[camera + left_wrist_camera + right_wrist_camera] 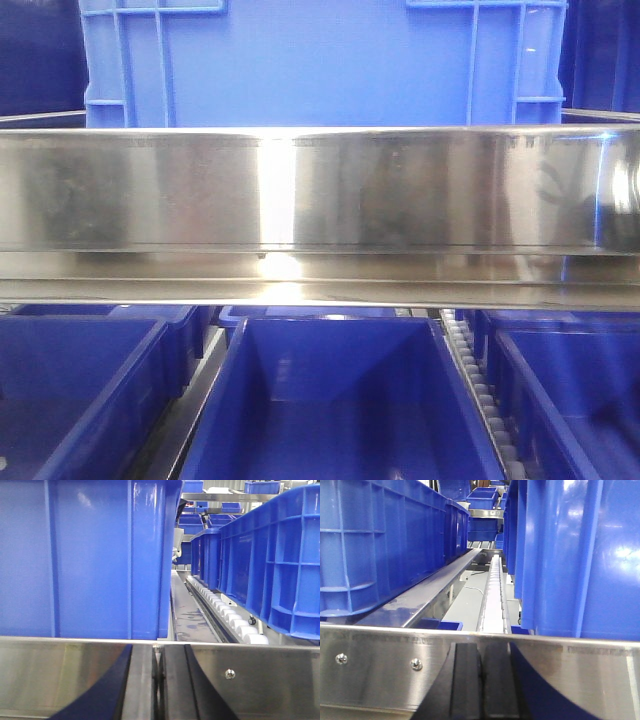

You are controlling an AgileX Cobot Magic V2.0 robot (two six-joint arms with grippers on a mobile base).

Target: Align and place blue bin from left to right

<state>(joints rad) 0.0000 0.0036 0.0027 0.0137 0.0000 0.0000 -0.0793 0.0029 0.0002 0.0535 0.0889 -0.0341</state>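
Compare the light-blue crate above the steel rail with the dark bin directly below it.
The crate is light blue; the bin is dark navy. The crate shows a ribbed outer wall; the bin shows its open inside. The crate looks wider than the bin. Both are blue.

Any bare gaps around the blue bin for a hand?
Two lanes. Left wrist view: bare metal strip between the blue bin and the roller track beside ribbed crates. Right wrist view: roller lane between bin and steel rail. Lower tier packed with navy bins.
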